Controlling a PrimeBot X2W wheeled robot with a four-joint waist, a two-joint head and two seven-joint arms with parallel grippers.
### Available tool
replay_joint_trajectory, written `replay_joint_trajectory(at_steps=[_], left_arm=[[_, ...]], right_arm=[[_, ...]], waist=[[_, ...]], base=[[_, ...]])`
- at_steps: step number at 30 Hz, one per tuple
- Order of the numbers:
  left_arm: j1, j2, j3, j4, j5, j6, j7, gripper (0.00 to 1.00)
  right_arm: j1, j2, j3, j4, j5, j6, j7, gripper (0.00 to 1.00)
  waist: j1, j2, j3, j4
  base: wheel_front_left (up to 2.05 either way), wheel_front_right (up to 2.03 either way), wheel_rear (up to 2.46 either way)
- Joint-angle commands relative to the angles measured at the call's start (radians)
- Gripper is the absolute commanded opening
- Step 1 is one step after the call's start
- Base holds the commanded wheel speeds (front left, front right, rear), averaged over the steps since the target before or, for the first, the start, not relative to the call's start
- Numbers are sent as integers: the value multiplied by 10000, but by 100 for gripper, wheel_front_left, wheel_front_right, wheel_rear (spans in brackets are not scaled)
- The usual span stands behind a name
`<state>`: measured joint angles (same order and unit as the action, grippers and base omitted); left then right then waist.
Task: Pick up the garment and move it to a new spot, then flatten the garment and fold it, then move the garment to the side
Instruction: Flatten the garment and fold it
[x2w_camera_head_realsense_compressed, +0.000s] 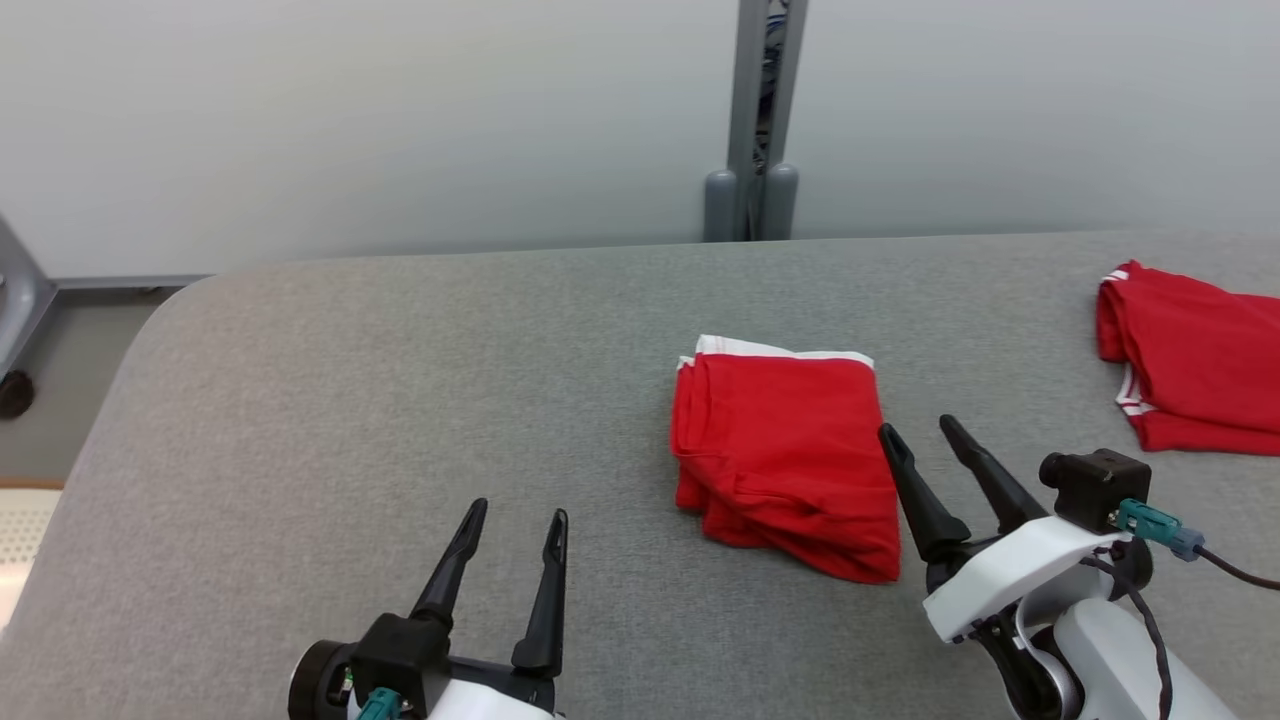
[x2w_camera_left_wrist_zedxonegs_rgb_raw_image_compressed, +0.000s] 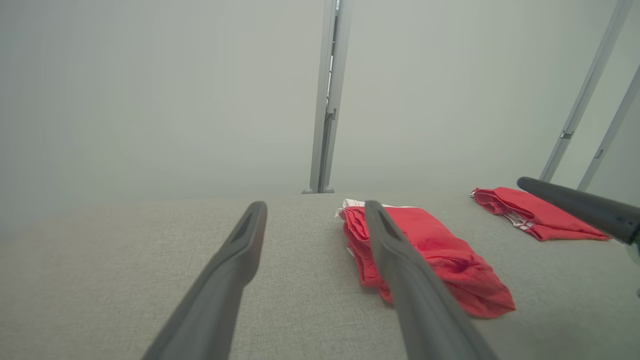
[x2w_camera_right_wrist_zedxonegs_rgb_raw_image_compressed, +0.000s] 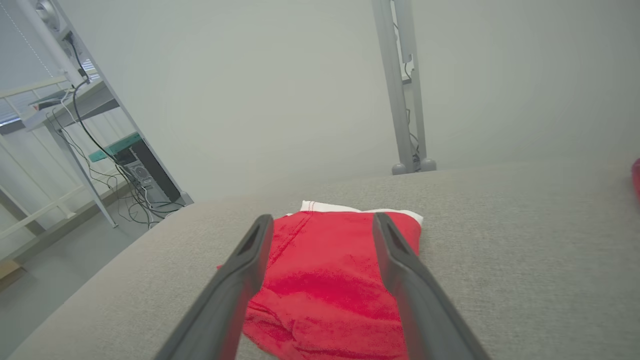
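A folded red garment (x2w_camera_head_realsense_compressed: 785, 450) with a white band along its far edge lies flat on the grey table (x2w_camera_head_realsense_compressed: 400, 400), right of centre. It also appears in the left wrist view (x2w_camera_left_wrist_zedxonegs_rgb_raw_image_compressed: 435, 250) and the right wrist view (x2w_camera_right_wrist_zedxonegs_rgb_raw_image_compressed: 325, 280). My right gripper (x2w_camera_head_realsense_compressed: 915, 435) hovers open just right of the garment's near corner, with nothing between its fingers; in the right wrist view the gripper (x2w_camera_right_wrist_zedxonegs_rgb_raw_image_compressed: 320, 222) points over the cloth. My left gripper (x2w_camera_head_realsense_compressed: 520, 515) stands open and empty near the front edge, well left of the garment.
A second folded red garment (x2w_camera_head_realsense_compressed: 1190, 355) with white trim lies at the table's far right. A grey post (x2w_camera_head_realsense_compressed: 755, 120) stands behind the table against a pale wall. Off the table's left end are a desk and cables (x2w_camera_right_wrist_zedxonegs_rgb_raw_image_compressed: 115, 165).
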<state>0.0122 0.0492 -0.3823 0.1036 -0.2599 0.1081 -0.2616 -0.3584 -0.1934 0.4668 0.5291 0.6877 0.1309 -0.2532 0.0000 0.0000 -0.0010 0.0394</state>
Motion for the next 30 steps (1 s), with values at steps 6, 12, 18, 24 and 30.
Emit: replay_joint_trajectory(at_steps=[6, 12, 18, 24, 30], left_arm=[[163, 36, 400, 47, -223, 143, -34, 100], [280, 36, 667, -47, -382, 269, -34, 100], [537, 34, 868, -222, -439, 417, -34, 100], [853, 32, 1047, -307, -286, 354, -34, 100], [1034, 34, 1100, -341, -205, 337, -34, 100]], right_arm=[[702, 127, -1301, -977, -2296, -4, -139, 100], [2038, 640, -2510, -2394, -3652, -4, -133, 100], [3285, 934, -2810, -3297, -4441, -4, -135, 100], [4104, 1098, -2927, -3895, -4833, -4, -135, 100], [4309, 1188, -3029, -4124, -4918, -4, -136, 100]], waist=[[0, 0, -298, -615], [0, 0, -461, -764], [0, 0, -616, -800], [0, 0, -693, -823], [0, 0, -724, -854]], base=[[0, 0, 0], [0, 0, 0], [0, 0, 0], [0, 0, 0], [0, 0, 0]])
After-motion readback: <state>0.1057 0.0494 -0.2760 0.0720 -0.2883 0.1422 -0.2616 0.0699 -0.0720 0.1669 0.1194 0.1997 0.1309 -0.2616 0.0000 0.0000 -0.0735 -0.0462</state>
